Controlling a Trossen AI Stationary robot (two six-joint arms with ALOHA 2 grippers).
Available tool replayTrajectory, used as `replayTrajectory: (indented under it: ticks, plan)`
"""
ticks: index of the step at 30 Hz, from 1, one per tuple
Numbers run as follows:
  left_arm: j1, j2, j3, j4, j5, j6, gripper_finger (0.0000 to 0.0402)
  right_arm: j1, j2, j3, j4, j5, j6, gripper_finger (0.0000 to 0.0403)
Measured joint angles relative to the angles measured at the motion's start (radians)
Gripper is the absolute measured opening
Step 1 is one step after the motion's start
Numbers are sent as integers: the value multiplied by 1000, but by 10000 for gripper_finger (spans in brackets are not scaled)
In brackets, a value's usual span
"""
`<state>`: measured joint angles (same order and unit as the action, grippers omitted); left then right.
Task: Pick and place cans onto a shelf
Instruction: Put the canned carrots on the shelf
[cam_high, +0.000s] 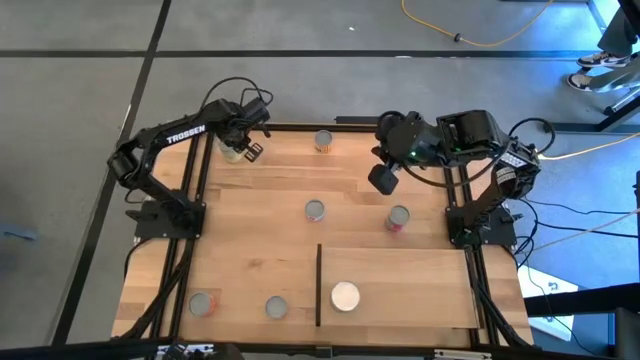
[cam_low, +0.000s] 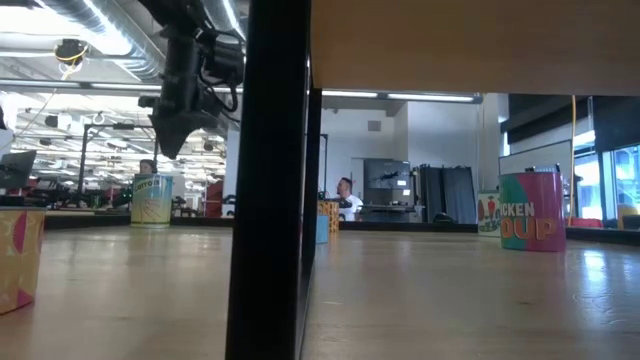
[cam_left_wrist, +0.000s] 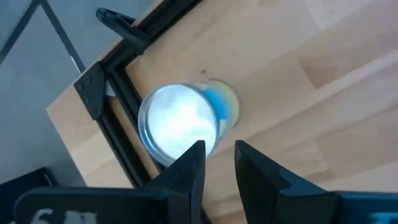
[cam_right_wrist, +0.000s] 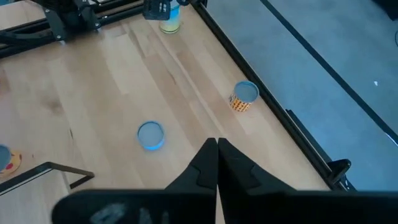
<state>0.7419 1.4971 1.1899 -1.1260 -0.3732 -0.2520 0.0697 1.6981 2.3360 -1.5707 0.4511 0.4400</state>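
Note:
Several cans stand upright on the wooden tabletop: one in the far left corner (cam_high: 233, 151), one at the far edge (cam_high: 323, 140), one in the middle (cam_high: 315, 210), a red-sided one (cam_high: 397, 217), and two near the front left (cam_high: 203, 303) (cam_high: 276, 307). A white-topped can (cam_high: 345, 296) stands on the shelf (cam_high: 410, 290), whose dark strip (cam_high: 318, 285) is its left edge. My left gripper (cam_left_wrist: 219, 149) hovers above the corner can (cam_left_wrist: 180, 121), fingers a narrow gap apart, touching nothing. My right gripper (cam_right_wrist: 217, 146) is shut and empty, above the table's far right part (cam_high: 385, 178).
The table's black frame (cam_left_wrist: 118, 124) runs close beside the corner can. In the low view the shelf's dark edge (cam_low: 270, 180) stands as a tall post in the middle, and the left gripper (cam_low: 170, 140) hangs above the corner can (cam_low: 150, 200). People show in the room behind.

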Motion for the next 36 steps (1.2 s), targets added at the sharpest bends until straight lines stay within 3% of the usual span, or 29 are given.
replayTrajectory:
  ticks: [14, 30, 36]
  plan:
    - [25, 0, -76, 65, 53, -7, 80, -2, 0, 0, 0, 0, 0, 3]
    - [26, 0, -79, 111, 41, -8, 80, -2, 0, 0, 0, -2, -43, 3]
    - [28, 0, -79, 98, -13, -9, 80, -2, 0, 0, 0, -3, -51, 3]
